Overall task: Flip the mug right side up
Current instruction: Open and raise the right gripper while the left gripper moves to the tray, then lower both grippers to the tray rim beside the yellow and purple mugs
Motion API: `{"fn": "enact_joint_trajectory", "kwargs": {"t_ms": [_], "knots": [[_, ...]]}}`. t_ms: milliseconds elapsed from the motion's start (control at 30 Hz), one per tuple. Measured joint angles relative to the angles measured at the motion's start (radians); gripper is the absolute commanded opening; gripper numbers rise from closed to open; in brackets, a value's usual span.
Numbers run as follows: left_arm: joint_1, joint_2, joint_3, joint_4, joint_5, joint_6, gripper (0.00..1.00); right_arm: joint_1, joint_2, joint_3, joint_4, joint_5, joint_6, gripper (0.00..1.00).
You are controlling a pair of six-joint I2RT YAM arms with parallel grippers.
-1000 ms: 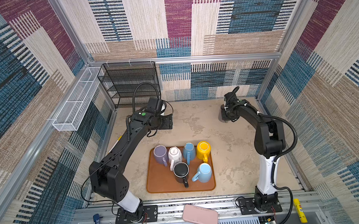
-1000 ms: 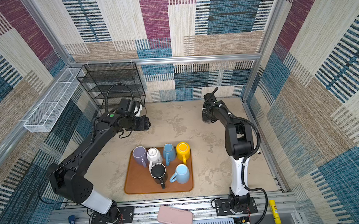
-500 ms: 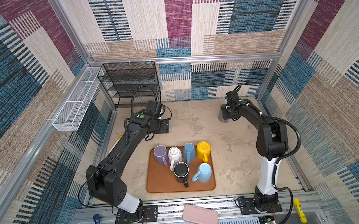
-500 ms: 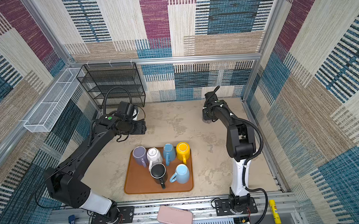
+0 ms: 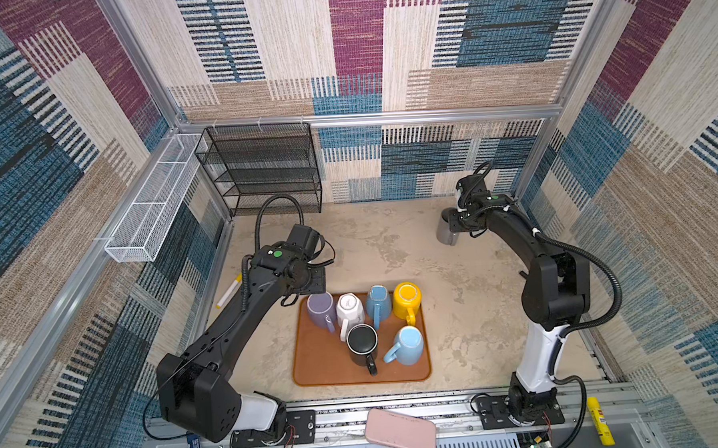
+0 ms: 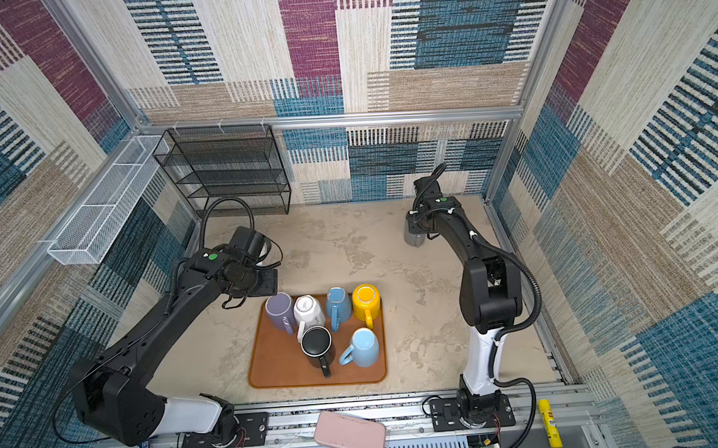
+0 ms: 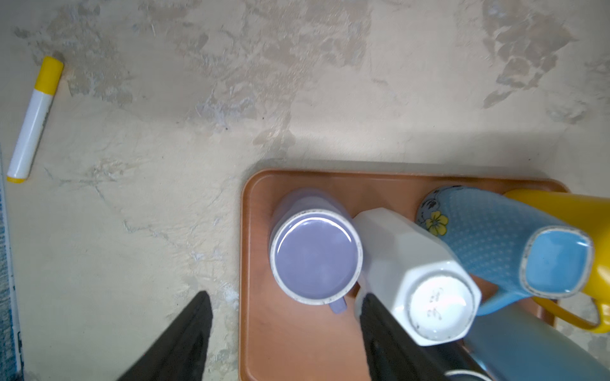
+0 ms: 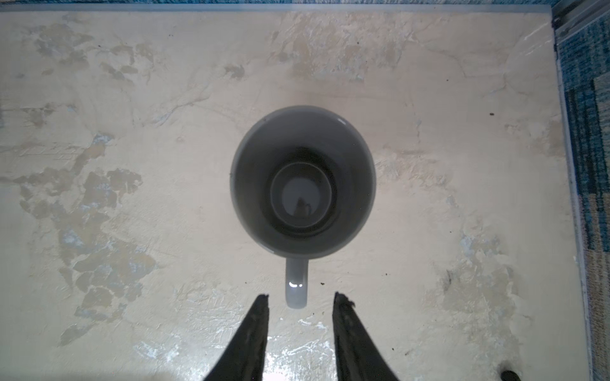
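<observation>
A grey mug stands mouth up on the table at the back right. Its handle points at my right gripper, which is open with a fingertip on each side of the handle's end, touching nothing. My left gripper is open and empty, hanging over the far-left corner of the orange tray. Below it a purple mug stands bottom up. Beside that, a white mug and a dotted blue mug also stand bottom up.
The tray also holds a yellow mug, a black mug and a light blue mug. A yellow-capped marker lies by the left wall. A black wire rack stands at the back left.
My left gripper has come forward from the back of the table to the tray's far-left corner. My right gripper has stayed at the grey mug, and its jaws now stand apart.
</observation>
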Motion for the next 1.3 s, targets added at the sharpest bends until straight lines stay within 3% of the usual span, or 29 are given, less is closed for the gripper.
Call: {"fn": "enact_joint_trajectory", "kwargs": {"t_ms": [400,567,833,1000,1133,1300], "knots": [[0.000,-0.049,-0.247,-0.049,0.041,-0.115,0.54,0.000,-0.062,-0.045,0.026,-0.011,-0.007,0.30],[0.000,-0.064,-0.337,-0.045,0.053,-0.160,0.52,0.006,-0.111,-0.086,0.053,-0.057,-0.019,0.17],[0.000,-0.058,-0.433,0.030,0.073,-0.218,0.51,0.126,-0.259,-0.299,0.108,-0.103,-0.021,0.17],[0.001,-0.059,-0.479,0.071,0.082,-0.239,0.46,0.196,-0.374,-0.477,0.140,-0.141,0.055,0.19],[0.003,-0.053,-0.489,0.095,0.093,-0.243,0.44,0.247,-0.444,-0.605,0.165,-0.196,0.121,0.13],[0.005,-0.041,-0.496,0.116,0.092,-0.243,0.43,0.315,-0.477,-0.744,0.200,-0.269,0.214,0.13]]}}
